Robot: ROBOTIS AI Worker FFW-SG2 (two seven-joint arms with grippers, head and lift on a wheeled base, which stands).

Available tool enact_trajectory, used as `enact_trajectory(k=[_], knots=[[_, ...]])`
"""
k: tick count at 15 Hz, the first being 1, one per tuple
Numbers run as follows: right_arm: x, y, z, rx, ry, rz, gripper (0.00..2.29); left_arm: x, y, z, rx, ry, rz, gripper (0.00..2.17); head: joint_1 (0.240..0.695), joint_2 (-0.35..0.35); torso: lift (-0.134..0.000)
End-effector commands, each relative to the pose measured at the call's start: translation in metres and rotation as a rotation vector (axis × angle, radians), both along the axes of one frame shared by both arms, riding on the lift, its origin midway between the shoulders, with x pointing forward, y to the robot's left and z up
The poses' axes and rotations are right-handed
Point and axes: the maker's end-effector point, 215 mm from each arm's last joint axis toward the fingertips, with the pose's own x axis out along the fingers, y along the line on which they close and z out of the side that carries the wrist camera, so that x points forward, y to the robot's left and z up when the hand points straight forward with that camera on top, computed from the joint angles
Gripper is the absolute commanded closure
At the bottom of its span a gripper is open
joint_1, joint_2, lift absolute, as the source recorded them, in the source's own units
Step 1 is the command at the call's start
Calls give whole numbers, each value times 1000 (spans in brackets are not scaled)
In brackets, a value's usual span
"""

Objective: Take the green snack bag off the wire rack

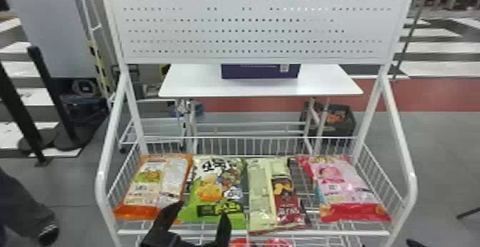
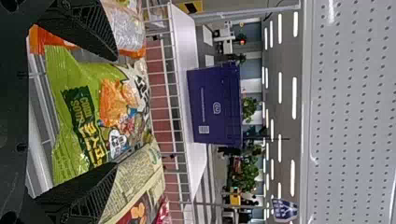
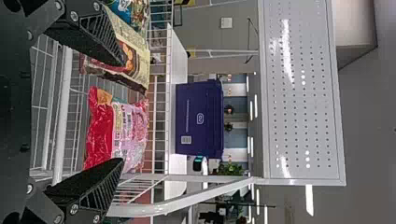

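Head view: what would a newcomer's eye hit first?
Probably the green snack bag, second from left in the wire rack, with the left gripper open at its near end. Next, the white perforated panel across the top, then the purple box on the white table behind.

Head view, 7 o'clock: L gripper (image 1: 204,208) cut off by bottom edge; its fingers hide pt. of the green snack bag (image 1: 210,192) lower end & the near corner of the orange snack bag (image 1: 157,182). 12 o'clock: upper portion of purple box (image 1: 260,72) hidden behind pegboard (image 1: 243,25); small txt. on box too small to read. 3 o'clock: contents of dk. crate (image 1: 349,124) blurred, ID n/a. 6 o'clock: red pkgs. (image 1: 276,243) cut off by bottom edge. 4 o'clock: blk. obj. (image 1: 415,243) cut off, type unconfirmed.
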Motion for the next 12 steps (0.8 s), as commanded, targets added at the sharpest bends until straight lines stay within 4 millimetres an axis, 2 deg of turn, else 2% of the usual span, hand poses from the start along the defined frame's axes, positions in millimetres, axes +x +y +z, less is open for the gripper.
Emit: enact_trajectory(k=[1, 3, 7, 12], knots=[[1, 1, 1, -1, -3, 2, 167, 19, -19, -15, 28, 44, -23, 83, 499, 0, 0], [1, 0, -3, -1, 4, 0, 167, 33, -28, -21, 32, 63, -37, 83, 499, 0, 0], [3, -3, -6, -3, 6, -3, 167, 61, -29, -39, 64, 118, -34, 83, 499, 0, 0], [4, -5, -6, -8, 6, -1, 167, 72, -21, -53, 85, 174, -27, 90, 499, 0, 0]])
